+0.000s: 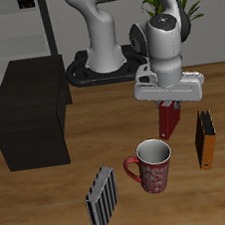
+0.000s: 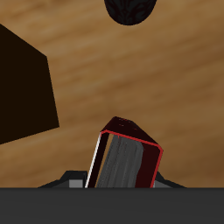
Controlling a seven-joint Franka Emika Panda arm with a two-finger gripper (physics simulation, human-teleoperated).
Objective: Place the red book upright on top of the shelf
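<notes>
Holding the red book (image 1: 167,123) by its top end, the pincer (image 1: 169,102) hangs above the bench (image 1: 57,207), and the book dangles below it, just behind the mug (image 1: 152,166). The wrist view shows the book (image 2: 124,163) gripped between the two fingers, though the fingers are mostly hidden there, so how firmly it is caught is hard to tell.

The shelf (image 1: 29,113) is well apart from the mug, off toward the other side of the bench. Its flat top sits well above the bottom of the book, as far as the robot's helper can judge.

To do this step well, the arm should lift the book higher first, so the bottom edge clears the top of the shelf. Then it should slide across slowly and keep the book straight up. The book should come down near the middle of the top, not by the rim, and let go only when it stands flat.
</notes>
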